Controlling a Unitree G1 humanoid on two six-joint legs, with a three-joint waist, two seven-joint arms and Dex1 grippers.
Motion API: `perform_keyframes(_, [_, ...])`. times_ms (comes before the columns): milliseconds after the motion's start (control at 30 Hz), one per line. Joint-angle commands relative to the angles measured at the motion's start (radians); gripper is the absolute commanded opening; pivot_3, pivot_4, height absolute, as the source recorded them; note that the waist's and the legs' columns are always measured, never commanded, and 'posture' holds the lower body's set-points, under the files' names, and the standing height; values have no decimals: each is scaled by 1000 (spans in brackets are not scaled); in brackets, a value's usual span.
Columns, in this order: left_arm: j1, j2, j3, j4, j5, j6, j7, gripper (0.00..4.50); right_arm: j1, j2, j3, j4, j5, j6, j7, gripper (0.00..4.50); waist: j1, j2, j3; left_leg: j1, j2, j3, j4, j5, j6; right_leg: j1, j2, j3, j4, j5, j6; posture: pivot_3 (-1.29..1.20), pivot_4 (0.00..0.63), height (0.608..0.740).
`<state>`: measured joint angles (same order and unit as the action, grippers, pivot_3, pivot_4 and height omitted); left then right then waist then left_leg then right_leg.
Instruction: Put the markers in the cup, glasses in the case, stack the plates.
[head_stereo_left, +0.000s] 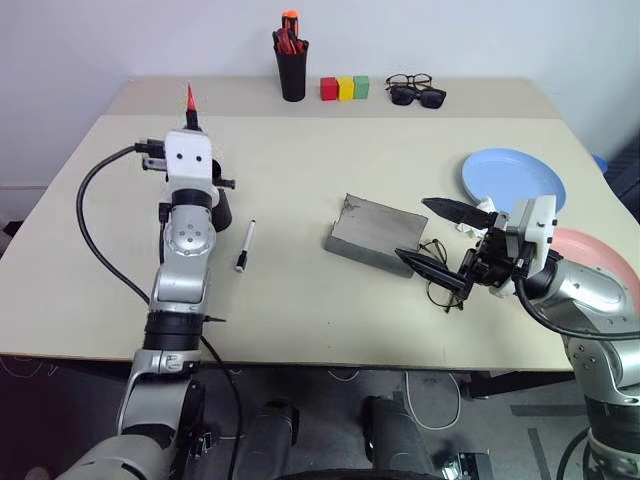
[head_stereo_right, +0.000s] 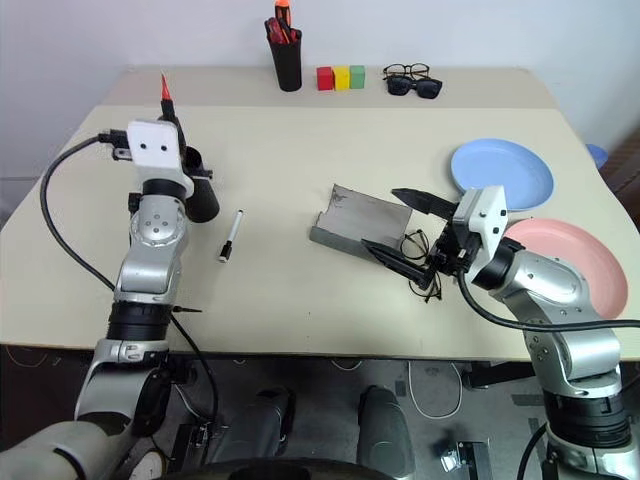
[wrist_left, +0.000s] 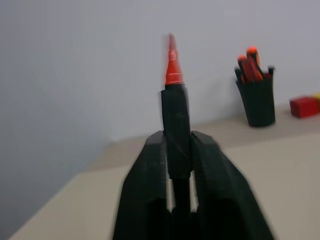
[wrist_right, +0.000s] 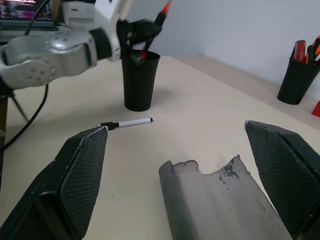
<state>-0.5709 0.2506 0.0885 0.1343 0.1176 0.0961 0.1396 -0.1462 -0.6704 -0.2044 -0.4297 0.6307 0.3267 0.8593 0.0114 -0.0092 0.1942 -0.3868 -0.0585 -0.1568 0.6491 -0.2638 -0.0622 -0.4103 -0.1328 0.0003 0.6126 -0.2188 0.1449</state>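
The red marker (wrist_left: 171, 75) stands nearly upright between the fingers of my left gripper (wrist_left: 178, 155), directly over the cup (wrist_right: 139, 80), its lower end at the cup's rim in the right wrist view. My left jaws sit close against its black band, though I cannot tell whether they grip it firmly or have begun to let go. I judge it light, stiff and smooth, so it would slide free readily, and the middle band is the sensible place to hold it. The white marker (head_stereo_left: 244, 245) lies flat on the table (head_stereo_left: 300, 180) just to the right of the cup, equally light, best pinched across its middle. Farther right of the cup lies the open case (head_stereo_left: 375, 233), then the glasses (head_stereo_left: 437, 275), thin wire and fragile, with my right gripper (head_stereo_left: 434, 237) spread wide over them, holding nothing. Beyond these, well away from the cup, sit the blue plate (head_stereo_left: 512, 178) and the pink plate (head_stereo_right: 570, 255).
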Motion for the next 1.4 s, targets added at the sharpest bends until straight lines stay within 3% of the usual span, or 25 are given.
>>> perform_keyframes(33, [-1, -9, 12, -85, -19, 15, -15, 2455, 1, -6, -29, -37, 9, -18, -1, 4500, 0, 0, 0, 0, 0, 0, 0, 0, 0, 0, 0, 0, 0, 0, 0, 0, 150, 740])
perform_keyframes(67, [5, -13, 17, -112, -34, 25, -30, 2908, 1, -5, -28, -36, 7, -19, -1, 4500, 1, 0, 0, 0, 0, 0, 0, 0, 0, 0, 0, 0, 0, 0, 0, 0, 150, 740])
perform_keyframes(233, [25, -14, 19, -264, -129, 119, -135, 2908, -2, -4, -25, -20, 2, -25, 3, 4500, 1, 0, 0, 0, 0, 0, 0, 1, -1, 0, 0, 0, 0, 0, 0, 0, 150, 740])
perform_keyframes(500, [130, 109, -36, -604, -404, 661, -415, 2908, -4, 5, -14, 4, -18, -38, 7, 4500, -11, 0, 0, 1, 0, 0, 0, 1, -1, 0, 0, 0, 0, 0, 0, 0, 150, 740])
perform_keyframes(733, [146, 148, -18, -627, -397, 1111, -315, 2908, 20, 4, -20, 0, -14, -37, 15, 4500, -22, 0, 0, 2, 1, -1, 0, 1, -1, 1, 1, 0, 2, -2, 3, 0, 150, 740])
perform_keyframes(967, [119, 173, -44, -616, -374, 1284, -280, 2908, 79, -27, 10, -20, 8, -39, 133, 4500, -22, 0, 0, 2, 1, -1, -1, 1, -1, 1, 1, 0, 2, -2, 3, 0, 150, 740])
perform_keyframes(1133, [95, 187, -70, -575, -358, 1289, -283, 2908, 77, -27, 14, -14, 5, -45, 168, 4500, -22, 0, 0, 2, 1, -1, 0, 1, -1, 1, 1, 0, 2, -2, 3, 0, 150, 740])
perform_keyframes(1400, [21, 99, -86, -451, -325, 1380, -229, 2908, 78, -30, 14, -3, -16, -60, 186, 4500, -21, 0, 0, 1, 1, -1, -1, 1, -1, 1, 1, 0, 1, -2, 3, 0, 150, 740])
